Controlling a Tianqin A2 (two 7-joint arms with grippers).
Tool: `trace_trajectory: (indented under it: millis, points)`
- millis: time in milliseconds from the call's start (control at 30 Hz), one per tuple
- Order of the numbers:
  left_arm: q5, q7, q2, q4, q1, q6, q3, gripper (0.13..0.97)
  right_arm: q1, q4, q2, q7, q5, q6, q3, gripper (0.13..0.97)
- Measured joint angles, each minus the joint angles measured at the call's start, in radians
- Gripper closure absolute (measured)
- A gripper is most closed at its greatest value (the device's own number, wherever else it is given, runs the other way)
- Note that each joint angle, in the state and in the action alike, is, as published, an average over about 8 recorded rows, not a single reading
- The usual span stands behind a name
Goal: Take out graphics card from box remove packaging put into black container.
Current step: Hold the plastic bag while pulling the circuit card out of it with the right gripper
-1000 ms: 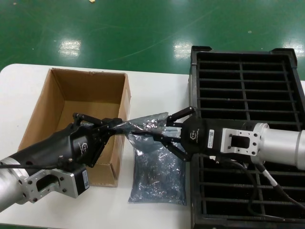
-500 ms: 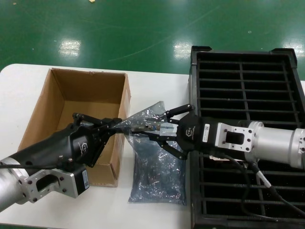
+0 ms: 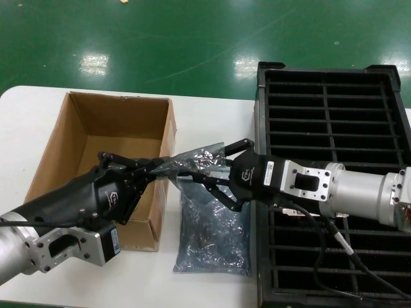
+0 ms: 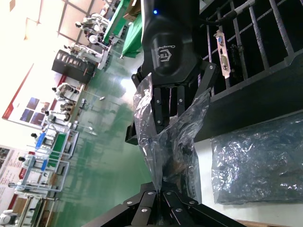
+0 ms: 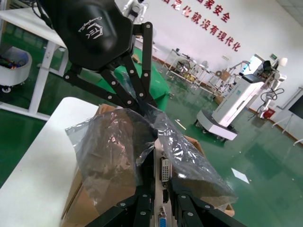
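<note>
Above the table between the box (image 3: 96,128) and the black container (image 3: 321,69), the smoky translucent packaging (image 3: 199,160) hangs in the air. My left gripper (image 3: 164,168) is shut on its near edge, as the left wrist view shows (image 4: 161,194). My right gripper (image 3: 196,174) reaches in from the other side, inside the bag's open mouth. In the right wrist view it (image 5: 161,198) is slightly open around the graphics card (image 5: 164,172), whose silver bracket with white, black and blue ports sits between the fingers. The rest of the card is hidden by the bag.
A second crinkled grey bag (image 3: 212,237) lies flat on the white table below the grippers. The left wrist view shows another card's bracket (image 4: 222,52) standing in a slot of the black container. A green floor lies beyond the table's far edge.
My right gripper has moved left toward the left gripper, deeper into the bag's mouth. The left arm has held still with the bag.
</note>
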Motion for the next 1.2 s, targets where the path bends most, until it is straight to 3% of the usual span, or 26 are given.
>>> trace_trajectory:
  millis: [267, 733, 1200]
  points:
    - [0.0, 0.0, 0.0, 0.0, 0.0, 0.0, 0.0, 0.957, -0.021, 0.048, 0.021, 0.042, -0.005, 0.023, 0.014, 0.907]
    - [0.0, 0.0, 0.0, 0.0, 0.0, 0.0, 0.0, 0.958, -0.139, 0.295, 0.179, 0.212, -0.033, 0.094, 0.083, 0.907]
    - [0.0, 0.0, 0.0, 0.0, 0.0, 0.0, 0.0, 0.958, -0.206, 0.417, 0.231, 0.227, -0.02, 0.116, 0.099, 0.907]
